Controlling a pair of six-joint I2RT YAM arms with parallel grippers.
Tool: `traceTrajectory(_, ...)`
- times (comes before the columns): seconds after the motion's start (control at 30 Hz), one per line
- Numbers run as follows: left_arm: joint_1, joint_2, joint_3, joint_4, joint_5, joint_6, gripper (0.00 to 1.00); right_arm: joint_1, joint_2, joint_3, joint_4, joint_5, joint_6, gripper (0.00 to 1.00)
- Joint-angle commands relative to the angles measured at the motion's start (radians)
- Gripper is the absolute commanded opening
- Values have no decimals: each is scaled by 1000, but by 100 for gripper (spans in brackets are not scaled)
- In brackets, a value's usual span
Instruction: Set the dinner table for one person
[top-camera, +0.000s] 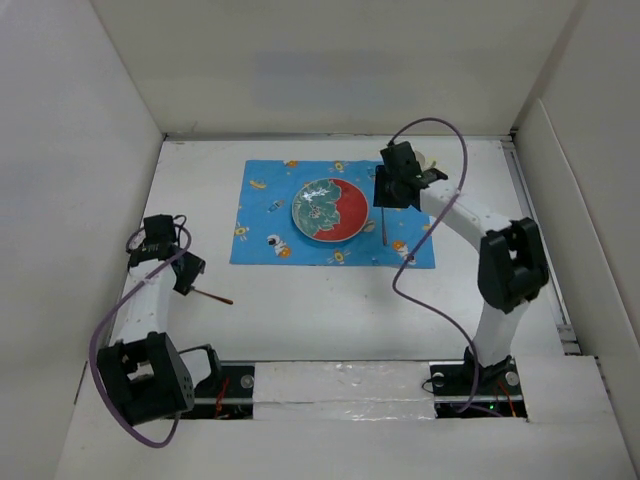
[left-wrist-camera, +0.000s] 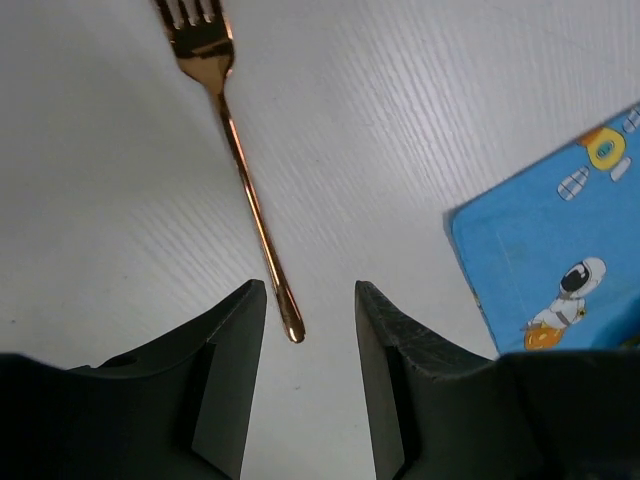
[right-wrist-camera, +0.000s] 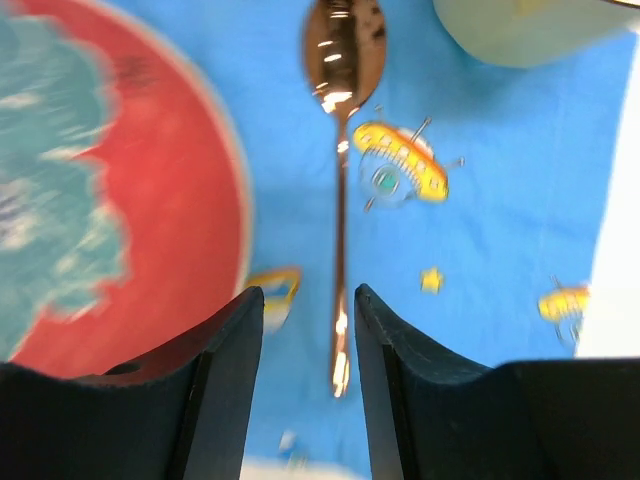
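Note:
The dinner table (top-camera: 330, 310) is a white tabletop with a blue patterned mat (top-camera: 270, 215) on it. A red and teal plate (top-camera: 330, 210) sits on the mat, and a copper spoon (top-camera: 384, 228) lies on the mat to its right. A copper fork (top-camera: 213, 296) lies on the bare table at the left. My left gripper (top-camera: 188, 274) is open and empty, with the fork's (left-wrist-camera: 245, 180) handle end just ahead between the fingertips (left-wrist-camera: 255, 295). My right gripper (top-camera: 392, 190) is open and empty above the spoon (right-wrist-camera: 342, 200), beside the plate (right-wrist-camera: 100, 180).
A pale cup (right-wrist-camera: 520, 30) stands on the mat past the spoon's bowl, partly hidden behind the right wrist in the top view (top-camera: 431, 160). White walls border the table on three sides. The mat's corner (left-wrist-camera: 560, 250) lies right of the left gripper.

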Motion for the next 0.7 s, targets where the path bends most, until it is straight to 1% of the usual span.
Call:
traceTrajectory(0.0, 94, 31, 10, -34, -17, -12, 38, 64, -236, -65, 66, -22, 16, 47)
traceTrajectory(0.1, 190, 76, -10, 4, 11, -6, 38, 116, -350, -181, 109, -44, 20, 47)
traceTrajectory(0.13, 200, 88, -11, 12, 8, -9, 39, 130, -424, -212, 135, -71, 20, 47)
traceTrajectory(0.17, 200, 99, -10, 24, -6, -15, 39, 143, -455, -261, 150, -85, 20, 47)
traceTrajectory(0.23, 200, 131, -13, 39, -35, -20, 41, 175, -521, -295, 175, -128, 16, 46)
traceTrajectory(0.33, 200, 168, -30, 82, -28, -21, 44, 204, -553, -309, 166, -191, -9, 47)
traceTrajectory(0.4, 186, 188, -31, 104, -26, -29, 44, 224, -553, -297, 150, -194, -27, 47)
traceTrajectory(0.5, 128, 199, -25, 112, -61, -41, 45, 267, -547, -289, 123, -194, -43, 47)
traceTrajectory(0.53, 128, 203, -26, 113, -63, -50, 45, 276, -543, -286, 117, -226, -44, 47)
traceTrajectory(0.67, 128, 212, -62, 125, -72, -66, 44, 305, -549, -289, 112, -222, -49, 46)
